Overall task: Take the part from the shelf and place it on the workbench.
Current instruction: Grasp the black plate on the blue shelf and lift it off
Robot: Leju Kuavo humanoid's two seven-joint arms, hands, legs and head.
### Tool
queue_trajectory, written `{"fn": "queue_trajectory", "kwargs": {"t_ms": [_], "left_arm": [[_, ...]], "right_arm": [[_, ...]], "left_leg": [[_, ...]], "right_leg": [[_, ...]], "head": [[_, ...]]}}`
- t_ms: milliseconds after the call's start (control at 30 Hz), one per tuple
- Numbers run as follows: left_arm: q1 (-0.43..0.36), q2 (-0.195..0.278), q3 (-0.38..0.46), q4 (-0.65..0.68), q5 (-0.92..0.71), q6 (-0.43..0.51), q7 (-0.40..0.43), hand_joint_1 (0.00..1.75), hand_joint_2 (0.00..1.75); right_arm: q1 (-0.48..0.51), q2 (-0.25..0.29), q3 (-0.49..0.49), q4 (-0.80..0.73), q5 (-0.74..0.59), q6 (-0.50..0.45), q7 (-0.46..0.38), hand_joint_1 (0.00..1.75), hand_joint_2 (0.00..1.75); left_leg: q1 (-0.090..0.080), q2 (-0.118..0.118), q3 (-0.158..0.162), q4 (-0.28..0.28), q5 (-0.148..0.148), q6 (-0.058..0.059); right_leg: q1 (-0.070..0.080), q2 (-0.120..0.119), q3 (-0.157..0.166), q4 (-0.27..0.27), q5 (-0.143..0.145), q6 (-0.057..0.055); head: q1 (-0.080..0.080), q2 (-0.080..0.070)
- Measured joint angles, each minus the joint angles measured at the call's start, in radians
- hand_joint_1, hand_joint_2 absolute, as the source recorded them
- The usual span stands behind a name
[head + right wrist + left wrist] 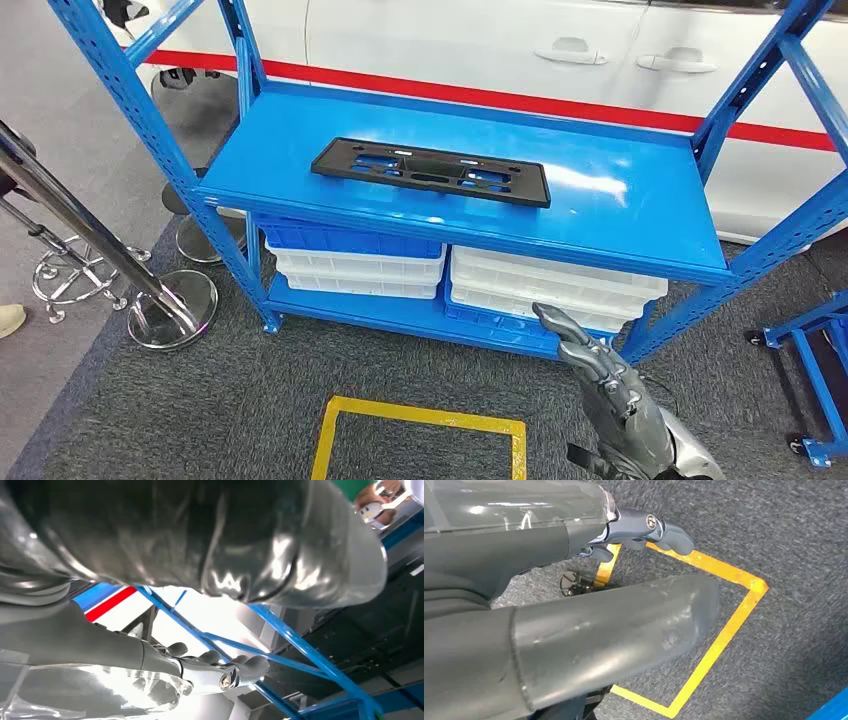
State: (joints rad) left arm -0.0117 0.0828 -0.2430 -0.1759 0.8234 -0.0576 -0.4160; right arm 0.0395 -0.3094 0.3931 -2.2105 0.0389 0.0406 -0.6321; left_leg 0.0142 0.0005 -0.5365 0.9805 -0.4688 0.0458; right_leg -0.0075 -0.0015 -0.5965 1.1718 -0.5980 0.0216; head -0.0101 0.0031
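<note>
The part (432, 171) is a long flat black plastic frame with cut-outs, lying on the top board of the blue shelf (610, 210). My right hand (592, 363) rises from the lower right, in front of that board, fingers apart and holding nothing. In the right wrist view the right hand (210, 667) has its fingers slightly curled, pointing up at the blue frame bars. My left hand (644, 530) hangs over the grey carpet, fingers loosely bent with nothing in them.
White and blue bins (556, 285) fill the shelf's lower level. A yellow taped square (420, 440) marks the carpet in front. Chrome barrier posts (170, 305) stand at left, a white car (520, 50) behind the shelf, and a blue cart (820, 380) at right.
</note>
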Motion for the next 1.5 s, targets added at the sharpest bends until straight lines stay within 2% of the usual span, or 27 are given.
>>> {"fn": "queue_trajectory", "kwargs": {"t_ms": [100, 133, 167, 233, 300, 400, 467, 500, 567, 600, 633, 667, 733, 767, 833, 933, 1000, 1067, 1100, 1133, 1167, 1200, 1267, 1300, 1333, 1433, 1500], "left_arm": [[0.001, 0.001, 0.0, 0.0, -0.001, 0.0, 0.0, 0.0, 0.0], [0.001, 0.001, 0.0, 0.0, -0.001, 0.001, 0.0, 0.0, 0.0], [0.001, 0.001, 0.0, 0.001, -0.002, 0.001, 0.0, 0.0, 0.0], [0.0, 0.0, 0.0, 0.001, -0.004, 0.002, 0.0, 0.0, 0.0], [-0.002, -0.002, 0.0, 0.001, -0.005, 0.003, 0.0, 0.0, 0.0], [-0.004, -0.002, 0.0, 0.001, -0.005, 0.003, 0.0, 0.0, 0.0], [-0.006, -0.001, 0.0, 0.001, -0.006, 0.003, 0.0, 0.0, 0.0], [-0.007, 0.0, -0.001, 0.001, -0.006, 0.002, 0.0, 0.0, 0.0], [-0.006, 0.002, -0.001, 0.001, -0.006, 0.0, 0.0, 0.0, 0.0], [-0.004, 0.002, -0.001, 0.001, -0.006, -0.001, 0.0, 0.0, 0.0], [-0.002, 0.003, -0.001, 0.001, -0.006, -0.003, -0.001, 0.0, 0.0], [0.0, 0.004, -0.001, 0.001, -0.006, -0.004, -0.001, 0.0, 0.0], [0.002, 0.007, -0.001, 0.002, -0.007, -0.005, -0.003, 0.0, 0.0], [0.002, 0.008, -0.001, 0.002, -0.008, -0.005, -0.004, 0.0, 0.0], [0.0, 0.009, -0.002, 0.003, -0.01, -0.006, -0.006, 0.0, 0.0], [0.0, 0.009, -0.003, 0.003, -0.01, -0.006, -0.006, 0.0, 0.0], [0.0, 0.009, -0.003, 0.003, -0.01, -0.007, -0.006, 0.0, 0.0], [0.0, 0.01, -0.003, 0.003, -0.01, -0.008, -0.006, 0.0, 0.0], [0.001, 0.01, -0.003, 0.003, -0.01, -0.009, -0.006, 0.0, 0.0], [0.003, 0.01, -0.003, 0.003, -0.01, -0.009, -0.006, 0.0, 0.0], [0.003, 0.01, -0.003, 0.003, -0.01, -0.009, -0.005, 0.0, 0.0], [0.003, 0.01, -0.003, 0.003, -0.01, -0.009, -0.005, 0.0, 0.0], [0.003, 0.009, -0.003, 0.003, -0.01, -0.009, -0.005, 0.0, 0.0], [0.001, 0.008, -0.004, 0.004, -0.01, -0.009, -0.005, 0.0, 0.0], [0.001, 0.007, -0.004, 0.004, -0.01, -0.01, -0.005, 0.0, 0.0], [-0.001, 0.008, -0.004, 0.004, -0.01, -0.01, -0.004, 0.0, 0.0], [-0.004, 0.01, -0.004, 0.004, -0.01, -0.009, -0.003, 0.0, 0.0]], "right_arm": [[0.0, 0.0, 0.0, 0.0, 0.0, 0.0, 0.0, 0.0, 0.0], [0.0, 0.0, 0.0, 0.0, 0.0, 0.0, 0.0, 0.0, 0.0], [0.0, 0.0, 0.0, 0.001, 0.001, 0.0, 0.0, 0.0, 0.0], [0.0, 0.0, 0.0, 0.001, 0.003, 0.0, 0.0, 0.0, 0.0], [-0.001, 0.001, 0.001, 0.0, 0.006, 0.0, 0.0, 0.0, 0.0], [-0.001, 0.001, 0.002, 0.0, 0.009, -0.001, 0.001, 0.0, 0.0], [-0.001, 0.002, 0.002, -0.001, 0.011, -0.001, 0.0, 0.0, 0.0], [-0.001, 0.002, 0.002, -0.001, 0.011, -0.001, 0.001, 0.0, 0.0], [-0.001, 0.002, 0.003, -0.001, 0.012, -0.002, 0.001, 0.0, 0.0], [0.0, 0.003, 0.003, -0.001, 0.012, -0.002, 0.001, 0.0, 0.0], [0.0, 0.003, 0.003, 0.0, 0.012, -0.002, 0.001, 0.0, 0.0], [0.0, 0.003, 0.003, 0.0, 0.012, -0.002, 0.002, 0.0, 0.0], [0.0, 0.003, 0.003, 0.0, 0.012, -0.003, 0.002, 0.0, 0.0], [0.0, 0.003, 0.003, 0.001, 0.012, -0.003, 0.002, 0.0, 0.0], [0.0, 0.003, 0.003, 0.001, 0.012, -0.004, 0.002, 0.0, 0.0], [0.001, 0.003, 0.003, 0.0, 0.012, -0.006, 0.002, 0.0, 0.0], [0.001, 0.003, 0.002, 0.0, 0.012, -0.006, 0.001, 0.0, 0.0], [0.002, 0.003, 0.0, -0.001, 0.011, -0.006, 0.001, 0.0, 0.0], [0.004, 0.003, 0.0, 0.0, 0.011, -0.006, 0.001, 0.0, 0.0], [0.005, 0.003, 0.0, 0.0, 0.011, -0.006, 0.001, 0.0, 0.0], [0.006, 0.003, 0.0, 0.0, 0.011, -0.006, 0.001, 0.0, 0.0], [0.006, 0.003, 0.0, 0.0, 0.011, -0.006, 0.001, 0.0, 0.0], [0.007, 0.004, -0.001, 0.0, 0.011, -0.006, 0.001, 0.0, 0.0], [0.008, 0.004, -0.001, 0.0, 0.011, -0.006, 0.001, 0.0, 0.0], [0.009, 0.004, -0.002, 0.0, 0.012, -0.006, 0.002, 0.0, 0.0], [0.011, 0.004, -0.004, 0.0, 0.011, -0.006, 0.002, 0.0, 0.0], [0.012, 0.005, -0.004, 0.0, 0.012, -0.006, 0.001, 0.0, 0.0]], "left_leg": [[0.0, -0.001, 0.011, -0.001, -0.009, 0.0], [0.0, -0.003, 0.021, -0.001, -0.015, -0.001], [-0.001, -0.004, 0.033, -0.003, -0.022, -0.002], [-0.002, -0.008, 0.059, -0.012, -0.035, -0.007], [-0.002, -0.01, 0.072, -0.02, -0.045, -0.015], [-0.002, -0.007, 0.086, -0.034, -0.054, -0.031], [-0.002, -0.005, 0.077, 0.003, -0.077, -0.041], [-0.002, -0.004, 0.048, 0.06, -0.102, -0.045], [-0.002, -0.004, -0.043, 0.21, -0.155, -0.052], [-0.001, -0.004, -0.084, 0.264, -0.162, -0.055], [-0.001, -0.004, -0.105, 0.279, -0.145, -0.057], [-0.001, -0.004, -0.107, 0.253, -0.106, -0.058], [-0.002, -0.003, -0.068, 0.12, -0.004, -0.053], [-0.003, -0.003, -0.045, 0.057, 0.025, -0.049], [-0.006, -0.004, -0.024, -0.001, 0.034, -0.034], [-0.003, -0.005, -0.012, -0.011, 0.022, -0.013], [0.0, -0.005, 0.003, -0.014, 0.016, -0.002], [-0.001, -0.006, 0.012, -0.014, 0.006, 0.002], [-0.001, -0.006, 0.019, -0.014, -0.001, 0.002], [-0.001, -0.007, 0.028, -0.014, -0.008, 0.001], [-0.001, -0.007, 0.041, -0.015, -0.017, -0.001], [-0.001, -0.008, 0.056, -0.016, -0.027, -0.003], [-0.001, -0.01, 0.085, -0.025, -0.043, -0.009], [0.0, -0.012, 0.096, -0.031, -0.052, -0.015], [0.0, -0.013, 0.106, -0.035, -0.056, -0.021], [-0.002, -0.011, 0.127, -0.026, -0.058, -0.04], [-0.001, -0.008, 0.094, 0.049, -0.081, -0.047]], "right_leg": [[-0.001, 0.0, -0.072, 0.101, -0.013, 0.002], [-0.001, 0.0, -0.085, 0.102, 0.009, 0.0], [0.001, 0.0, -0.077, 0.062, 0.051, -0.005], [0.008, 0.001, -0.027, -0.079, 0.144, -0.024], [0.016, 0.0, 0.009, -0.171, 0.18, -0.043], [0.017, 0.001, 0.025, -0.199, 0.172, -0.052], [0.009, 0.001, 0.043, -0.218, 0.17, -0.055], [0.005, 0.001, 0.051, -0.222, 0.167, -0.056], [0.006, 0.0, 0.061, -0.22, 0.154, -0.06], [0.006, 0.001, 0.068, -0.219, 0.146, -0.059], [0.006, 0.001, 0.078, -0.218, 0.137, -0.058], [0.005, 0.002, 0.091, -0.218, 0.127, -0.056], [0.004, 0.002, 0.121, -0.218, 0.106, -0.049], [0.006, 0.003, 0.131, -0.219, 0.096, -0.044], [0.009, 0.004, 0.14, -0.22, 0.086, -0.031], [0.009, 0.005, 0.142, -0.202, 0.078, -0.015], [0.005, 0.004, 0.103, -0.124, 0.041, -0.006], [0.0, 0.003, 0.014, 0.016, -0.014, 0.004], [-0.001, 0.003, -0.029, 0.072, -0.03, 0.006], [-0.002, 0.003, -0.057, 0.095, -0.029, 0.008], [-0.003, 0.003, -0.067, 0.08, -0.008, 0.006], [-0.003, 0.003, -0.059, 0.029, 0.034, 0.001], [0.005, 0.002, -0.027, -0.106, 0.136, -0.017], [0.01, 0.003, -0.016, -0.154, 0.165, -0.026], [0.015, 0.004, -0.01, -0.182, 0.178, -0.034], [0.014, 0.007, 0.016, -0.204, 0.176, -0.05], [0.01, 0.006, 0.039, -0.211, 0.173, -0.061]], "head": [[0.0, 0.0], [0.0, 0.0], [0.0, 0.0], [0.0, 0.0], [0.001, 0.0], [0.001, 0.0], [0.001, 0.0], [0.001, 0.0], [0.001, 0.0], [0.001, 0.0], [0.001, 0.0], [0.001, 0.0], [0.001, 0.0], [0.001, 0.0], [0.001, 0.0], [0.001, 0.0], [0.001, 0.0], [0.001, 0.0], [0.001, 0.0], [0.001, 0.0], [0.001, 0.0], [0.001, 0.0], [0.001, 0.0], [0.001, 0.0], [0.001, 0.0], [0.001, 0.0], [0.001, 0.0]]}}
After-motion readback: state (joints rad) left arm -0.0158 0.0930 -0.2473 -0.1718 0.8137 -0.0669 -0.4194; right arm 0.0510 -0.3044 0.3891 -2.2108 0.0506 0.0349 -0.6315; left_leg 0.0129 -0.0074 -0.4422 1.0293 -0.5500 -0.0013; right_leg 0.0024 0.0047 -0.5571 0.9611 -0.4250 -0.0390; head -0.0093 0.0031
